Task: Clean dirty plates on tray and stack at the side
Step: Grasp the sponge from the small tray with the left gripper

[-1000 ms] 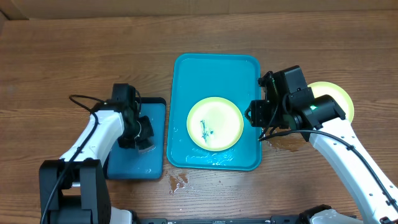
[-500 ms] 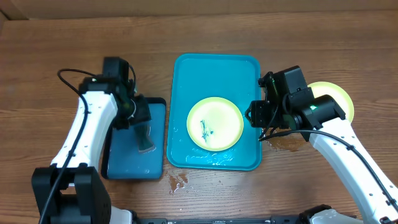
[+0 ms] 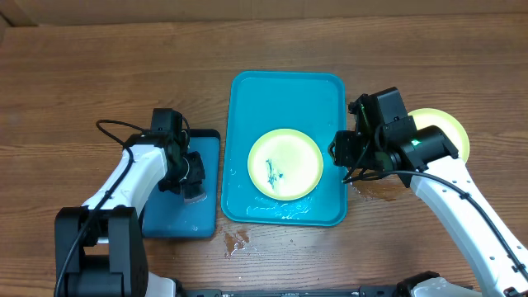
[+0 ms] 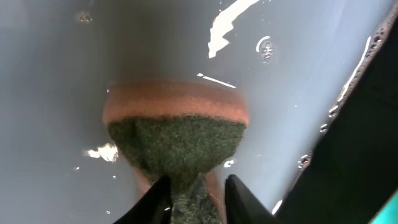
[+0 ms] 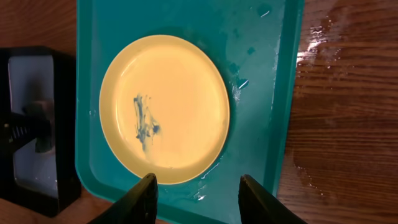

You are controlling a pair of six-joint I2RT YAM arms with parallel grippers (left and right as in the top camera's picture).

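Note:
A pale yellow-green plate (image 3: 285, 163) with a dark green-blue smear lies in the turquoise tray (image 3: 287, 91); it also shows in the right wrist view (image 5: 165, 109) on the tray (image 5: 261, 74). A second yellow-green plate (image 3: 445, 132) lies on the bare wood at the right, partly hidden by my right arm. The blue plate is out of view. My right gripper (image 5: 198, 190) is open, above the tray's right rim. My left gripper (image 4: 196, 196) is part open around a sponge (image 4: 177, 134) in the small dark tray (image 3: 177, 216).
The small dark-rimmed blue tray (image 4: 311, 56) holds water. Water puddles lie on the wood in front of the turquoise tray (image 3: 237, 242) and at its right (image 3: 381, 190). A cardboard edge runs along the back of the table.
My left arm has swung back and lowered over the small tray with the sponge. My right gripper has shifted slightly to the right.

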